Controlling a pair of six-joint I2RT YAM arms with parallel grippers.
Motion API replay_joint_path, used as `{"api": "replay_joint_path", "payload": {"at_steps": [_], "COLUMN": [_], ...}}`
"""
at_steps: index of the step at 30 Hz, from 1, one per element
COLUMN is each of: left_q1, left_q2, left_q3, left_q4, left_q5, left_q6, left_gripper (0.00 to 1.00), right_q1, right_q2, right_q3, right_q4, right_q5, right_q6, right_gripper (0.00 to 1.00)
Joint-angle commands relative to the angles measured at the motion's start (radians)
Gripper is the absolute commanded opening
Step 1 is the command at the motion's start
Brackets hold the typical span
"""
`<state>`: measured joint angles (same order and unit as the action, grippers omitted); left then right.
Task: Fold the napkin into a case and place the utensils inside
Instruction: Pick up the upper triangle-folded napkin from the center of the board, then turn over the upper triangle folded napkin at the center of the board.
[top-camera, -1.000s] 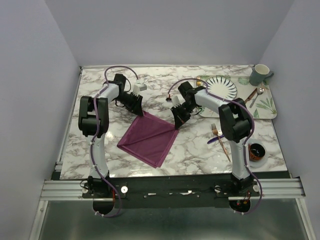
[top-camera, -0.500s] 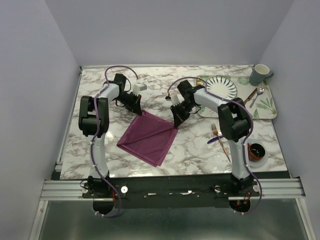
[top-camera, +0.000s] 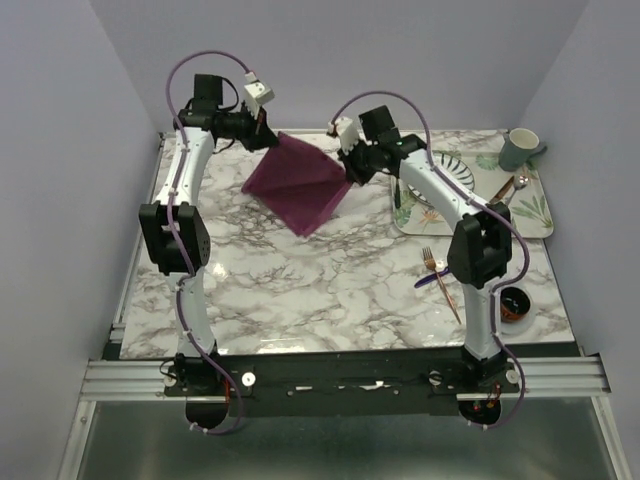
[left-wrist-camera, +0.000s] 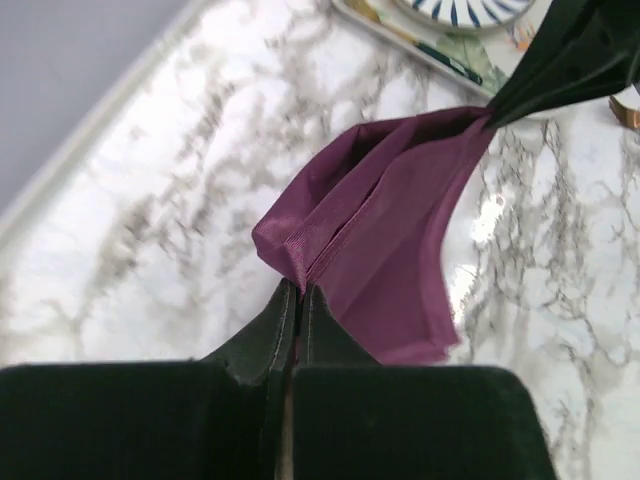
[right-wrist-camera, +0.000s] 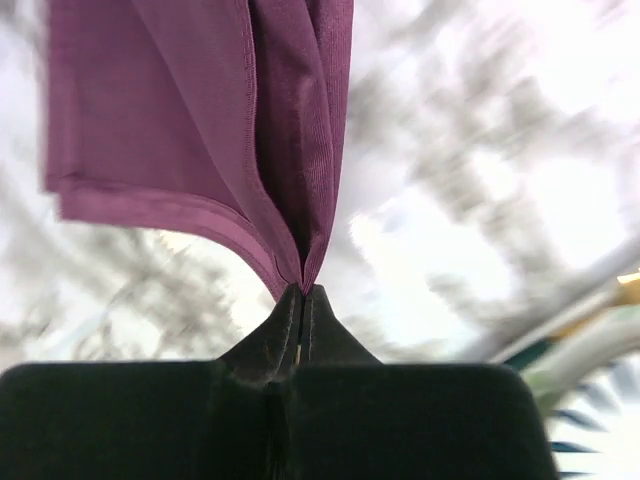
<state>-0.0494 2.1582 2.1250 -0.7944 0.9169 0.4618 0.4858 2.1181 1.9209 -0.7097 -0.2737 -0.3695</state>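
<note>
Two wrist views show napkin (left-wrist-camera: 380, 240) pinched — only overhead shows utensils (top-camera: 437, 275).

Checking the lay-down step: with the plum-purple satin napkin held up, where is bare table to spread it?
The white marble table is bare across its middle and left, from the near edge to beneath the napkin, bordered on the right by the copper fork and dark blue knife. The right side is crowded: leaf-print tray, striped plate, grey mug, small dark bowl.
</note>
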Motion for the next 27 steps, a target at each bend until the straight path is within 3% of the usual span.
{"api": "replay_joint_path", "payload": {"at_steps": [1,6,11,17,21,27], "left_q1": [0.039,0.074,0.074,0.063,0.054,-0.013], "left_q2": [-0.066,-0.214,-0.287,-0.394,-0.503,-0.584], "left_q3": [0.072,-0.155,-0.494,-0.851,-1.008,-1.119], "left_q4": [0.076,0.081,-0.086,-0.121,-0.134,-0.138], "left_q5": [0.154,0.258,0.231,0.151,0.086,-0.005], "left_q6": [0.072,0.326,0.758,0.972,1.136,1.187], "left_gripper": [0.0,0.0,0.0,0.0,0.0,0.0], "right_q1": [-0.024,-0.018,0.046,0.161,0.218,0.286], "right_q2": [-0.076,-0.182,-0.274,-0.369,-0.415,-0.437], "right_q3": [0.11,-0.099,-0.402,-0.756,-0.858,-0.904], "right_q4": [0.159,0.288,0.357,0.423,0.424,0.417], "right_q5": [0.142,0.082,0.056,0.071,0.065,0.064], "right_q6": [-0.161,-0.272,-0.391,-0.434,-0.413,-0.398], "right_gripper": [0.0,0.01,0.01,0.01,0.0,0.0]}}
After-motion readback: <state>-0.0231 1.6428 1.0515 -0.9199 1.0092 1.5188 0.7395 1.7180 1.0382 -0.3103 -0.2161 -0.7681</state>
